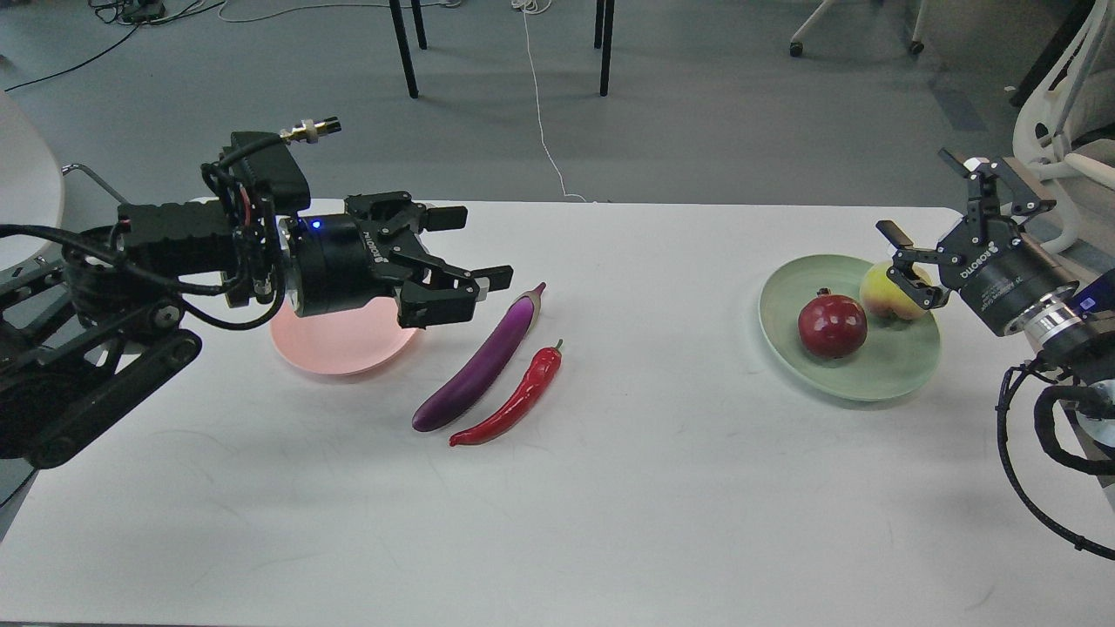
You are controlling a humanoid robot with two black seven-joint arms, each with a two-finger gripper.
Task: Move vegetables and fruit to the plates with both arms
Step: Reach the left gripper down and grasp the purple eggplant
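A long purple eggplant [483,361] and a red chili pepper [514,399] lie side by side on the white table [610,505]. A dark red pomegranate [833,326] and a yellow-green peach [881,294] sit on the pale green plate [871,383] at the right. The pale pink plate [340,348] is empty, partly hidden by my left arm. My left gripper [475,248] is open and empty, hovering above the pink plate's right edge, just left of the eggplant's stem end. My right gripper [928,205] is open and empty, above the green plate's far right side, near the peach.
The table's far edge runs behind both grippers, with grey floor beyond. Black chair legs [405,48], a white cable [544,131] and a white chair [1058,113] stand on the floor.
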